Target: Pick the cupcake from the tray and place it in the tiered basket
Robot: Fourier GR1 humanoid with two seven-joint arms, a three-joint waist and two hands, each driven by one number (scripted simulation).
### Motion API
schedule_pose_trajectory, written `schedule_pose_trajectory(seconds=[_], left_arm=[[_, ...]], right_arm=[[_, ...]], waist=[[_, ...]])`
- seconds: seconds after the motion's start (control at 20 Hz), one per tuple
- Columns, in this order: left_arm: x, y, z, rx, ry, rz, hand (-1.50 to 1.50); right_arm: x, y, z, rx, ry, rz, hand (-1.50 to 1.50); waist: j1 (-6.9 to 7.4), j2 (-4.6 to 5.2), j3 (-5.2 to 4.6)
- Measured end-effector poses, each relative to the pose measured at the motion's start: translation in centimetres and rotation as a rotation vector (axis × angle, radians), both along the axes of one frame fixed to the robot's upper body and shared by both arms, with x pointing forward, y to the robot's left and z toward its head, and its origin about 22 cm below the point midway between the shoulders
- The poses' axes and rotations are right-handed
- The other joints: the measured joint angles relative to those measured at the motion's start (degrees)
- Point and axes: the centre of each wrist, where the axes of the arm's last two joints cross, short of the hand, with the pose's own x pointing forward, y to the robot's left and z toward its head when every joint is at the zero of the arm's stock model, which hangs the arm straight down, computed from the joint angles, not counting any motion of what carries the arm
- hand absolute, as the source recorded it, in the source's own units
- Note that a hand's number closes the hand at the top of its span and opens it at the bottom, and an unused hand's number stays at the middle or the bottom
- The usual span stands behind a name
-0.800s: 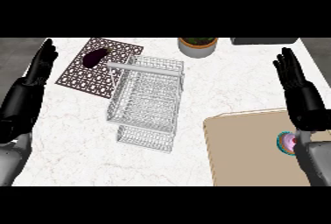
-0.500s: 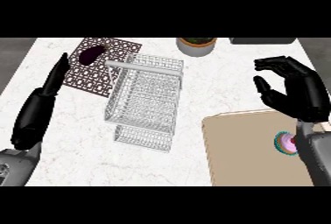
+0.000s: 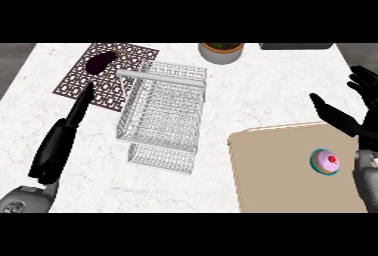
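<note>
Reaching step: the right robot hand, released, hovers near the cupcake — next, lower and grasp it.

Views: one, from the head.
Position: above the near edge of the counter, looking steeply down.
Facing: away from the body, far edge at top.
Nearness: close, with the counter top across nearly the full width.
Centre: wire basket.
Bottom corners: left forearm and right forearm, entering from below.
</note>
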Motion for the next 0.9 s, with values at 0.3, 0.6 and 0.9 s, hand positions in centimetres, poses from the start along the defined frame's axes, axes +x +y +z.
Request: schedule_pose_trajectory(seconds=[0.3,0.6,0.9], left_arm=[[-0.2,0.5,0.0,0.009,0.016,0.007,0.0],[-0.2,0.3,0.1,0.006,0.022,0.005,0.0],[-0.4,-0.3,0.4,0.002,0.016,-0.013,0.0]], right_arm=[[-1.5,-0.5,1.8,-0.151,0.343,0.023,-1.5],[-2.4,-0.9,4.1,-0.376,0.752,-0.028,-1.5],[-2.4,2.0,8.1,-0.508,0.947,-0.075,-1.5]], waist=[[-0.21,-0.37,-0.37],[-0.25,-0.55,-0.62],[0.71,-0.43,-0.45]])
